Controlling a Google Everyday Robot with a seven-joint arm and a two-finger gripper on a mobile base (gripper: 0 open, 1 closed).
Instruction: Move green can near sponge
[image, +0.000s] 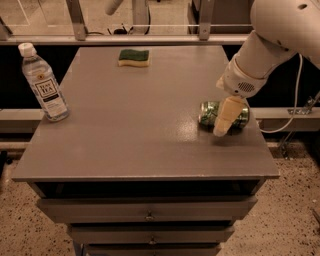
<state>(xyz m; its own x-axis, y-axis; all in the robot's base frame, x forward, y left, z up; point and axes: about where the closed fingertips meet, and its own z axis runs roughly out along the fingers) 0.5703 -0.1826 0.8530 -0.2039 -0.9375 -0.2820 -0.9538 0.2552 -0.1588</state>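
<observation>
Presently the green can (208, 114) lies on its side near the right front of the table (130, 135). Directly over the can, the gripper (225, 122) points steeply down from a white arm (265, 50) sloping in from the can's upper right; whether it grasps the can cannot be determined. The sponge (134, 57) and a bottle (44, 85) sit well apart from the can.

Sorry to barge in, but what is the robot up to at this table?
The robot's arm has its gripper down at the green can, which lies on its side near the right edge of the table. The sponge sits far off at the table's back edge, so the can is not yet near it. A clear bottle stands at the left edge.
</observation>
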